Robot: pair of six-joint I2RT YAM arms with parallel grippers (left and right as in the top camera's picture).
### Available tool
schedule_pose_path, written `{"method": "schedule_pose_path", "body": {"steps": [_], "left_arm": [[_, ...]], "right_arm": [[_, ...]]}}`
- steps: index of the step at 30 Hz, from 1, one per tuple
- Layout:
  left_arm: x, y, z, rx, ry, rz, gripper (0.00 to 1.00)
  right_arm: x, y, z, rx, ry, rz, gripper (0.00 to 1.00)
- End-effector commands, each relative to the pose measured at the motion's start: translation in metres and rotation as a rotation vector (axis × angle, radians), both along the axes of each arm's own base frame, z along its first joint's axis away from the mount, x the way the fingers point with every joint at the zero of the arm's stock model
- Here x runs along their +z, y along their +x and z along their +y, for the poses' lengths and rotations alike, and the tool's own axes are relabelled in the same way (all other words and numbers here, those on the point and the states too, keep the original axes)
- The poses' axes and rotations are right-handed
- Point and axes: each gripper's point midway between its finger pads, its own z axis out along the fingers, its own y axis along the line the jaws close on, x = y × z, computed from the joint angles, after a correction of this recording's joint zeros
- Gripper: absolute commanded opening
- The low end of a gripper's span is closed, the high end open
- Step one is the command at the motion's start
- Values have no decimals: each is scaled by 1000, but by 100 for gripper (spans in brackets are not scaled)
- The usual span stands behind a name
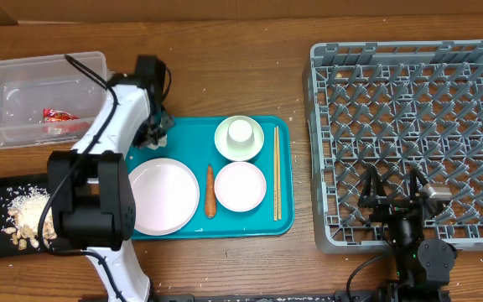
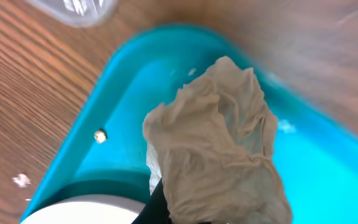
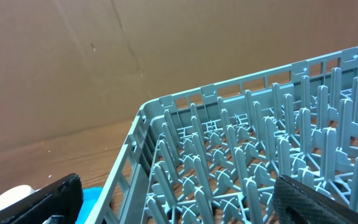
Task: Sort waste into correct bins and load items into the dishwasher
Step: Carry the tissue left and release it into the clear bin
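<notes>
The rack lies just ahead of the right gripper, whose jaws are spread wide and empty. Below the left gripper is a corner of the teal tray. Its jaws are pinched shut on the napkin. I would lift straight up past the tray's lip, then swing to the tub near its left. The napkin's long axis runs outward from the fingers, peak pointing away.
</notes>
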Motion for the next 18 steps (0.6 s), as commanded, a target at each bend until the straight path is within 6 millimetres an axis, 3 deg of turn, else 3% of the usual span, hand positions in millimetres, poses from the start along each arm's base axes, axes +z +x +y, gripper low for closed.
{"method": "schedule_pose_path", "body": {"steps": [1,6,10,14,18], "left_arm": [[68,27,1,-3,-16,-171,4],[133,51,8,0,-2,-347,4],[176,69,46,81,110,-504,4],[192,79,92,183,188,-592,4],[178,84,136,270,215,-594,4]], "right_arm": [[-1,0,-2,-11,-7,-7,100],[-1,0,-2,-11,-7,-7,100],[-1,0,-2,-11,-8,-7,100],[-1,0,-2,-11,-8,-6,100],[-1,0,-2,-12,-8,-6,100]]}}
